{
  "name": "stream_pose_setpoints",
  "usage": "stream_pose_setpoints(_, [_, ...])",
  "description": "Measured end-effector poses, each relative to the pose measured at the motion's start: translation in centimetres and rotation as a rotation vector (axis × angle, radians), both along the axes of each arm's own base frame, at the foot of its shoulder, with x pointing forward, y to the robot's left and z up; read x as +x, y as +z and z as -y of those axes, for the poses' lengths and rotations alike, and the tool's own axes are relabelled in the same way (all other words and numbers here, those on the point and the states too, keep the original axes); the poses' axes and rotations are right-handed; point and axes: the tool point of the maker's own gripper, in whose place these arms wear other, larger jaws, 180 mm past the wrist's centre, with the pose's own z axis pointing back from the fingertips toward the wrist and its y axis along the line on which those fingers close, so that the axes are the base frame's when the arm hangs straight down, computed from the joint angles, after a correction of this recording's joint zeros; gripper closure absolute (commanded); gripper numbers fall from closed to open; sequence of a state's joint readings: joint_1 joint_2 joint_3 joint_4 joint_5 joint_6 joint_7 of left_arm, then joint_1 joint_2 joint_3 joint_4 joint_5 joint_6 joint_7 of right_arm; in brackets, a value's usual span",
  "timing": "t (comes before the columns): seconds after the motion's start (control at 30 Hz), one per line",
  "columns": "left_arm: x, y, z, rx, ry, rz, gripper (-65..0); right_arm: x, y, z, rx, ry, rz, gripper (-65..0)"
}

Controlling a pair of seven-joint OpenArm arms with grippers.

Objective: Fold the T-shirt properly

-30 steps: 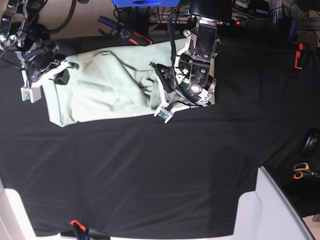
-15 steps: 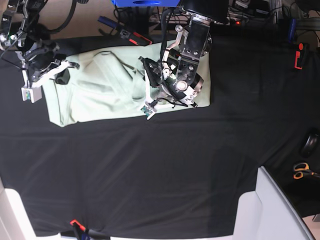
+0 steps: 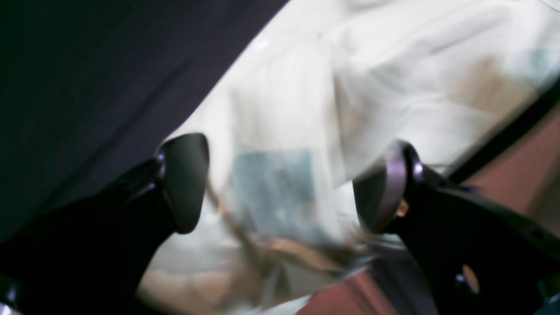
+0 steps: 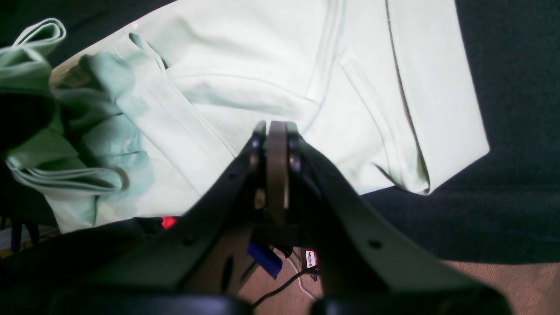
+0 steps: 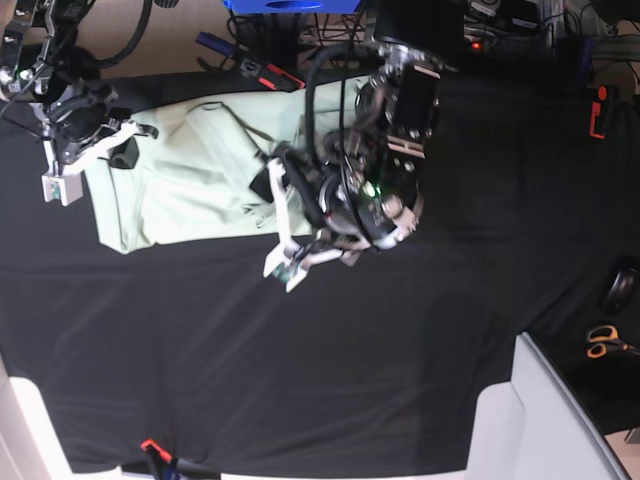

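Observation:
The pale mint-green T-shirt (image 5: 190, 180) lies on the black table cover at the back left, bunched into folds along its right side. My left gripper (image 5: 278, 230) hovers over the shirt's front right edge. In the left wrist view, blurred by motion, the left gripper (image 3: 284, 188) is open with the T-shirt (image 3: 306, 87) beyond it and nothing pinched. My right gripper (image 5: 55, 187) stands at the shirt's left end. In the right wrist view the right gripper (image 4: 275, 131) is shut with no fabric between its pads, above the T-shirt (image 4: 262, 65).
The black table cover (image 5: 350, 350) spreads across the front. A white object (image 5: 540, 420) sits at the front right corner, with scissors (image 5: 603, 342) beside it. A red-and-black clamp (image 5: 597, 112) is at the far right, and another clamp (image 5: 270, 75) is on the back edge.
My left arm swung to the view's left and forward while its jaws opened, letting go of the shirt's edge. A fold in the shirt's right part now lies further left. The right arm stayed put.

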State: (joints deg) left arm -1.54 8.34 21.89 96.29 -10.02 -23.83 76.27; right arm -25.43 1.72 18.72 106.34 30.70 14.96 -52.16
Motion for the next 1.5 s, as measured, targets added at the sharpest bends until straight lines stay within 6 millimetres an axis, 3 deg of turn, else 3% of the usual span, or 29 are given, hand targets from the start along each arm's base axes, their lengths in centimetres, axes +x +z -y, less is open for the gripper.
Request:
stream_pose_setpoints(0.1, [1.0,1.6,1.2,-0.079,-0.015,0.006,-49.7,0.0,0.0,0.0,0.0,0.0,0.0,0.0])
stream_pose_setpoints(0.3, [0.4,1.1,0.9,-0.059,-0.015,-0.019,-49.4,-0.1,0.0,0.0,0.0,0.0,-0.003,0.0])
stream_pose_setpoints(0.47, [1.5,2.0,-0.2,-0.079,0.038,0.011,-48.7,-1.5,-0.7,-0.3,0.007,0.009,-0.055,0.0])
stream_pose_setpoints(0.53, [2.7,2.6,-3.0,-0.076,0.119,0.041,-44.5,-2.4,-1.0,-1.2,0.013,0.037,-0.069,0.0])
stream_pose_setpoints(0.57, [3.2,2.8,-5.2,-0.056,0.165,0.06,-38.6,-3.0,-1.0,-2.1,0.016,0.083,-0.073,-0.1])
stream_pose_setpoints(0.6, [3.4,2.8,-7.6,-0.028,0.214,0.073,-31.9,-3.6,-0.9,-3.2,0.026,0.127,-0.07,-0.1])
stream_pose_setpoints(0.7, [2.8,2.0,-15.9,0.089,0.363,0.069,-3.5,-4.7,-0.2,-7.1,0.083,0.248,-0.048,-0.3])
stream_pose_setpoints(0.73, [2.4,1.8,-18.5,0.122,0.412,0.064,0.0,-4.9,-0.2,-8.3,0.101,0.277,-0.051,-0.3])
stream_pose_setpoints(0.87, [1.1,2.9,-27.8,0.214,0.58,0.137,0.0,-5.0,0.3,-12.0,0.153,0.379,-0.033,-0.4])
stream_pose_setpoints(0.93, [-0.9,3.2,-32.4,0.312,0.625,0.145,0.0,-4.7,0.6,-13.5,0.173,0.424,-0.023,-0.4])
stream_pose_setpoints(1.03, [-3.6,3.5,-37.0,0.405,0.671,0.155,0.0,-3.0,0.3,-14.5,0.194,0.435,-0.002,-1.2])
stream_pose_setpoints(1.1, [-5.0,4.1,-39.8,0.485,0.712,0.187,0.0,-2.5,-0.1,-14.4,0.194,0.43,-0.001,-5.7])
stream_pose_setpoints(1.2, [-7.3,4.2,-43.9,0.598,0.774,0.208,0.0,-3.0,-0.9,-15.2,0.227,0.418,-0.039,-18.9])
stream_pose_setpoints(1.33, [-9.7,2.7,-46.7,0.729,0.758,0.157,0.0,-2.9,-0.8,-16.7,0.318,0.407,-0.037,-36.9])
stream_pose_setpoints(1.5, [-10.2,2.1,-48.5,0.846,0.704,0.148,0.0,-2.9,-1.3,-16.3,0.343,0.371,-0.033,-40.8])
